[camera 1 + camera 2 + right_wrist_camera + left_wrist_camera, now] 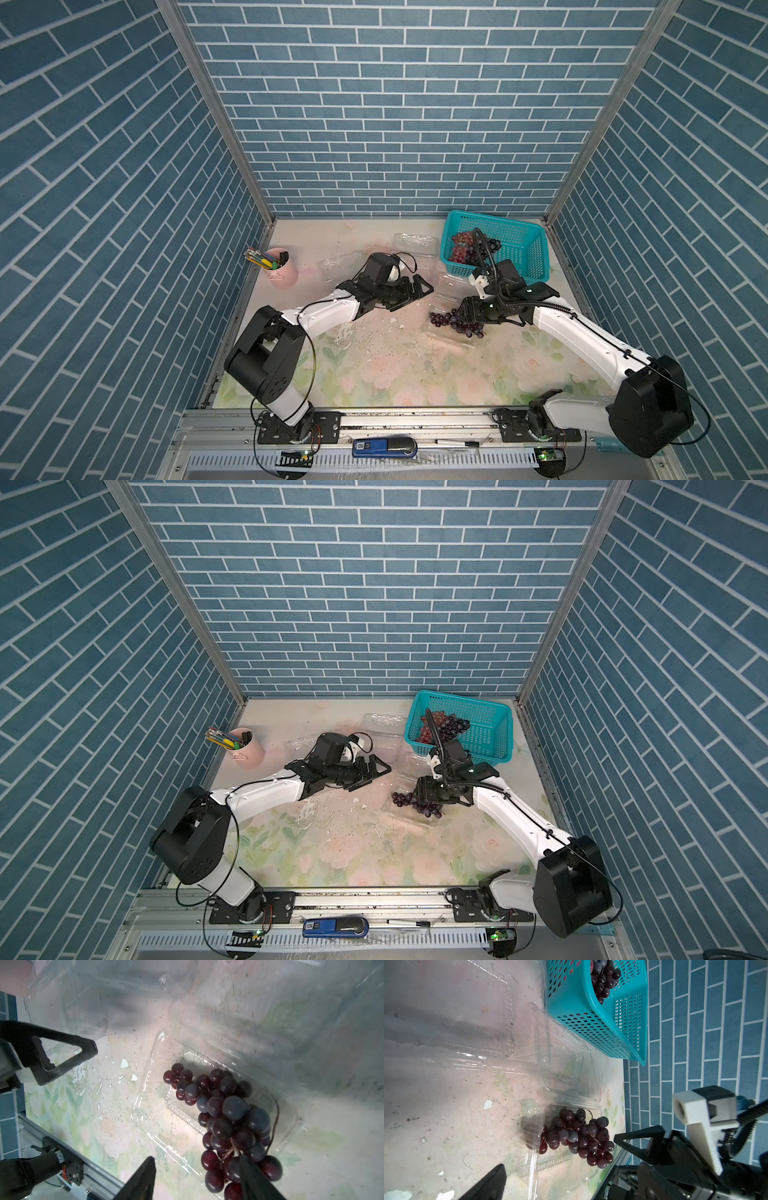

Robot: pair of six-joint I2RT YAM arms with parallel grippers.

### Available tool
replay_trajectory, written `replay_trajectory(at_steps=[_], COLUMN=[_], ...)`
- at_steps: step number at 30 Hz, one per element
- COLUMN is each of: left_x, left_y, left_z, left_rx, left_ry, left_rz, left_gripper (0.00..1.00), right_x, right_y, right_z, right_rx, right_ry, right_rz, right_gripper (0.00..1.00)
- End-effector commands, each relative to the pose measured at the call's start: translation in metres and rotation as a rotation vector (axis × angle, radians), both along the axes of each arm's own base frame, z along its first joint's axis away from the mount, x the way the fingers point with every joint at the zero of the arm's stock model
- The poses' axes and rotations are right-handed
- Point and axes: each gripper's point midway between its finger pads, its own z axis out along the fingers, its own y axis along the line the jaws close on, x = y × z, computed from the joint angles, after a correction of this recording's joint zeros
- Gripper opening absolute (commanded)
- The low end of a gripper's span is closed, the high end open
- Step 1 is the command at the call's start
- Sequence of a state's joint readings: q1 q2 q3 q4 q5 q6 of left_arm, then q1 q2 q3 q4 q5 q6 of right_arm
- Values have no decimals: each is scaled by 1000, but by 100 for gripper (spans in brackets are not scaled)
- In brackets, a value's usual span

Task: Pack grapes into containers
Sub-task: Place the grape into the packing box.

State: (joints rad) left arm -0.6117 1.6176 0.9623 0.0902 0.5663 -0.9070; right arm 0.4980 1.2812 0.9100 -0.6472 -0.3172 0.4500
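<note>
Blue brick-print walls, floral tabletop (374,365). Teal perforated plastic basket (528,249) holds more grapes (467,247). Clear plastic clamshell (176,1103) holds the dark purple bunch (228,1113). Right gripper (197,1158) spread, one finger over the bunch; left gripper (415,297) spread, empty. Likely light, soft, rolly: pinch the stem.

- 2 arms, the left arm (328,311) and the right arm (582,332): white link shells, black joint housings.
- Shoulder housings (266,365): large, rounded, matte black, with small round holes.
- Base plates (299,430): flat, black, fixed with silver screws.
- Thin black cables (313,361) loop beside each arm; the right arm carries a ribbed black conduit (540,306).
- Left gripper (415,297) and right gripper (459,315): black, with hollow triangular fingers (68,1065) of woven texture.
- Wrist camera bracket (695,1113): white, angular.
</note>
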Motion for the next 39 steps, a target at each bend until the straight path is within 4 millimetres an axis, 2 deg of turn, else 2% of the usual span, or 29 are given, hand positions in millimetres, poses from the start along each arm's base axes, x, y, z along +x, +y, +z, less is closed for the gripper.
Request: replay_trajectory(at_steps=[1, 10, 14, 17, 23, 26, 31, 34, 39], left_x=[-2, -6, -5, -5, -3, -2, -2, -2, -4], left_y=[-8, -8, -8, -9, -12, -12, -11, -12, -12], left_z=[-7, -22, -23, -22, -17, -12, -3, 0, -2], left_rx=[-34, -42, -43, -43, -50, -52, -53, -58, -59], left_ry=[18, 59, 61, 59, 57, 49, 34, 27, 32], left_rz=[-4, 13, 15, 11, 3, -1, -5, -8, -14], left_gripper=[100, 99, 100, 100, 99, 100, 99, 100, 100], right_x=[-12, -10, -6, 1, 11, 4, -25, -37, -55], right_y=[9, 12, 9, 5, 0, -4, -3, -10, -9], right_z=[-10, -41, -48, -39, -8, -2, -2, 0, 3], right_rx=[50, 48, 21, -13, -39, -50, -7, -17, 21], right_ry=[80, 113, 107, 72, -2, 12, 93, 98, 138], right_rz=[-5, -26, -34, -36, -30, -17, 10, 15, 38], right_gripper=[66, 67, 67, 67, 68, 69, 77, 78, 80])
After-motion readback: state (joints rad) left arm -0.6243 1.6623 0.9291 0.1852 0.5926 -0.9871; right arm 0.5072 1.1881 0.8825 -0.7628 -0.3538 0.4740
